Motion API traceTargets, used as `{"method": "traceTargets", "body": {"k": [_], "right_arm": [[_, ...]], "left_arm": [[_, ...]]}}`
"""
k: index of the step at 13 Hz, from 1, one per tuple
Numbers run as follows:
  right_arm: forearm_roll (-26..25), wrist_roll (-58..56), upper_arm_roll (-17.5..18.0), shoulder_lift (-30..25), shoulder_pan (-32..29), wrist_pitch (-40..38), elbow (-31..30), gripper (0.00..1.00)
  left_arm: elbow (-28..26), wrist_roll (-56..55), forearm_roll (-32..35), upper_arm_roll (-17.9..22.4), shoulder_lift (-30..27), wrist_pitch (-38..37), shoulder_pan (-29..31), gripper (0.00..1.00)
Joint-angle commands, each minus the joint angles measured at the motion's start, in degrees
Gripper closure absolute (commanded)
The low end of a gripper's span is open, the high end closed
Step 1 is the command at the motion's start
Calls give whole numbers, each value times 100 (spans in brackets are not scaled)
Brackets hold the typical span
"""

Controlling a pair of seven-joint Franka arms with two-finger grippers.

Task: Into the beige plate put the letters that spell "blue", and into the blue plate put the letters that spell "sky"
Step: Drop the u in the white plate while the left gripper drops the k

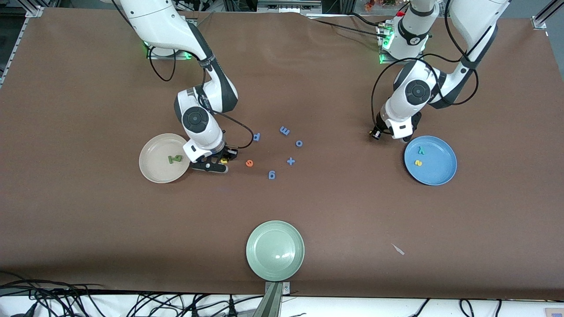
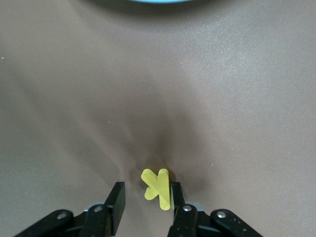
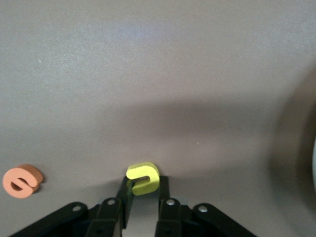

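Observation:
My right gripper is low on the table beside the beige plate, shut on the yellow "u" at its fingertips. An olive-green "b" and "l" lie in that plate. The orange "e" lies on the table close by. My left gripper is down by the blue plate and stands open around the yellow "k". The "k" touches one finger and a gap shows at the other. The teal "y" and yellow "s" lie in the blue plate.
Several blue letters are scattered mid-table between the two arms. A pale green plate sits near the table's front edge. A small white scrap lies toward the left arm's end.

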Motion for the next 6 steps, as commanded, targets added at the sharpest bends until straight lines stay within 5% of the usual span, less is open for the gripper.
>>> {"method": "traceTargets", "body": {"k": [1,4,6], "right_arm": [[-24,-282,-74,58,-40,26,90,84],[-24,-589,-276,-91,-40,-323,186,84],[-24,-1089,-565,-214,-40,-972,432,84]], "left_arm": [[-67,-119,228,-9,12,69,42,55],[-50,-127,264,9,30,78,42,56],[-58,-127,273,9,-5,70,42,70]]}}
